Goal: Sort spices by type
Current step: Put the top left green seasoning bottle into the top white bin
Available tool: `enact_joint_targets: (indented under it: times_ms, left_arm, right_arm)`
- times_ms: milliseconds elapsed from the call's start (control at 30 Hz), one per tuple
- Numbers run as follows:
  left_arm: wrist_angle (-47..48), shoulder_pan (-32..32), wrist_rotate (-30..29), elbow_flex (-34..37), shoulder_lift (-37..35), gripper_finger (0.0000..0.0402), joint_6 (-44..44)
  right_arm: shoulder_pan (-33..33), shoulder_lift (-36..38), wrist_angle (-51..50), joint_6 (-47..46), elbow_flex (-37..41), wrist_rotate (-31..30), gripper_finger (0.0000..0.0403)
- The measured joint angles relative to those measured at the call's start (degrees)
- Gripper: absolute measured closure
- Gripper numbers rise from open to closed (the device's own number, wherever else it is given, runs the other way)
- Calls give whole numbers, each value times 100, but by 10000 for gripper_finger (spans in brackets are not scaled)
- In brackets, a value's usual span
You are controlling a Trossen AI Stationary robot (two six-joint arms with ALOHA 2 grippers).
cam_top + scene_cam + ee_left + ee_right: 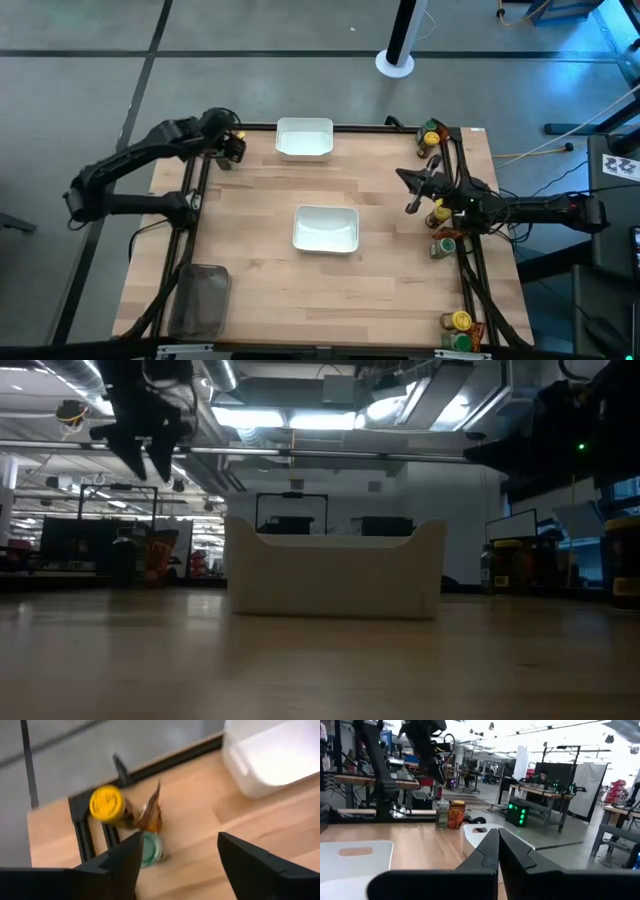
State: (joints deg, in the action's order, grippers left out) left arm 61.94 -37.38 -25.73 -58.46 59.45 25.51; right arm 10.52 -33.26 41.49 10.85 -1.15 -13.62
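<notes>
white bowl (326,229) mid-table, surrounding wood seemingly open

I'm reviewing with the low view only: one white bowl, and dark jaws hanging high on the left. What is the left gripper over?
Observer: The left gripper hovers over a yellow-capped jar, a green-capped jar and a brown packet at a corner of the table.
Operator: Is it holding anything?
Observer: No, its jaws stand open and empty.
Operator: And the right gripper?
Observer: The right gripper is shut on nothing, near the table's right edge beside other jars.
</notes>
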Motion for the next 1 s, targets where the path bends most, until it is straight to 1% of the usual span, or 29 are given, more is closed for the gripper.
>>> enact_joint_targets:
  times_ms: [167,367,533,667,800,1000]
  left_arm:
    - [427,-253,-14,0,413,139,357]
    - [430,-297,-55,0,717,139,603]
    - [426,-400,-129,2,966,139,622]
    - [411,-442,-219,18,1047,139,682]
    - [-26,-466,-234,307,1046,139,652]
    - [-137,-807,-235,615,1046,139,685]
  right_arm:
    - [0,0,-170,-7,0,10,393]
    - [0,-2,-247,-4,0,8,393]
    - [0,-2,-258,-5,0,26,393]
    - [0,-2,-258,-7,0,78,393]
    - [0,-2,-258,-7,0,79,393]
    - [0,-2,-256,-7,0,80,393]
